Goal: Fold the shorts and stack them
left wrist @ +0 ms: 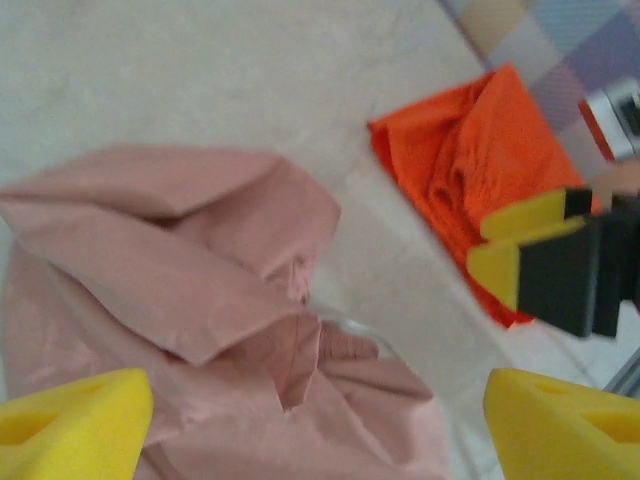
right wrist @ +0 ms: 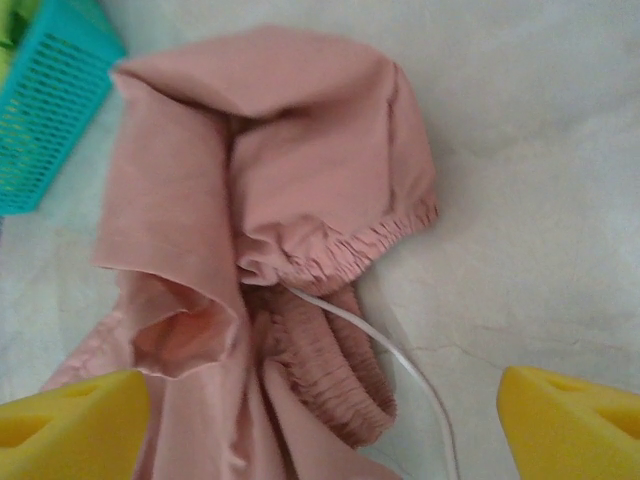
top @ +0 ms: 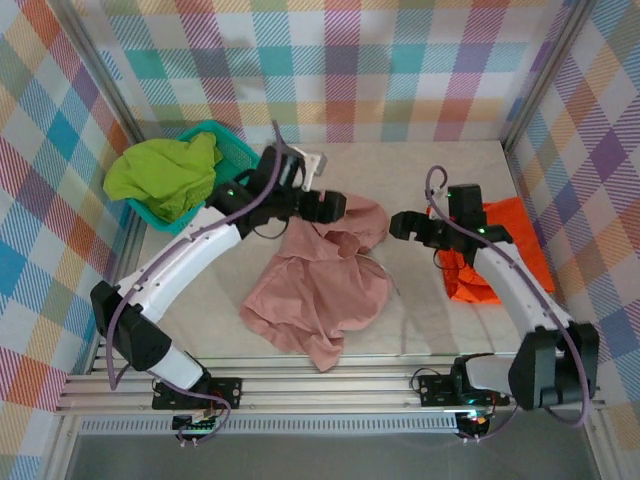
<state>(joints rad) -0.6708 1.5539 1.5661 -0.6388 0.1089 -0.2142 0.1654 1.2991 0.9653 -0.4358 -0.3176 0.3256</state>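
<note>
Left gripper (left wrist: 320, 430) spread wide, empty, the crumpled dusty pink fabric shorts (left wrist: 180, 260) lying loose below its jaws. Right gripper (right wrist: 320, 425) gapes over the same heap, probably lining up to spread it flat.

Under my left pincer (left wrist: 315, 430), the pink shorts (left wrist: 180, 260) are soft, matt, crumpled cloth; beyond it, the tabletop (left wrist: 250, 70) looks smooth and matt.

central shorts (top: 315, 300) lie on the table (top: 420, 320), second shorts (top: 505, 245) right of them, third shorts (top: 165, 175) in far-left basket (top: 238, 148).
</note>
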